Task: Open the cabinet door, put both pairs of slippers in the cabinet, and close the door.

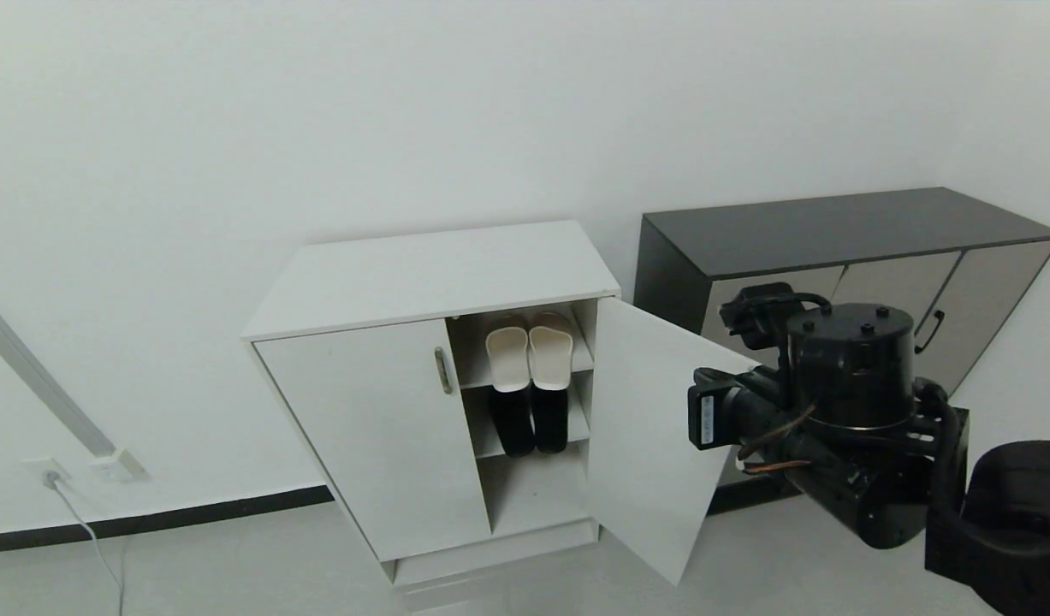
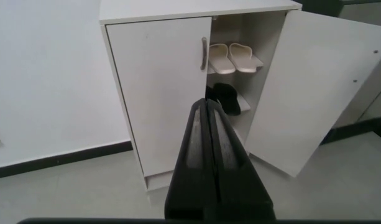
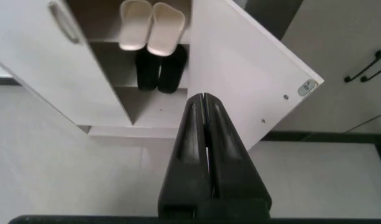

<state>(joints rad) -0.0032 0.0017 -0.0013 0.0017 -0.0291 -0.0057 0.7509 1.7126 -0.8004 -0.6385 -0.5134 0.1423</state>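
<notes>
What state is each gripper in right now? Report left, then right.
Left gripper: closed, holding nothing.
Right gripper: closed, holding nothing.

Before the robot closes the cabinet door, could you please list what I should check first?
1. The white slippers lie on the upper shelf: ok.
2. The black slippers lie on the middle shelf: ok.
3. Slipper ends clear of the door's swing: cannot tell.
4. The left door is shut: ok.
5. The right door is shut: not ok, it stands wide open.
6. The right pincer and the left pincer are shut and empty, free to push: ok.
</notes>
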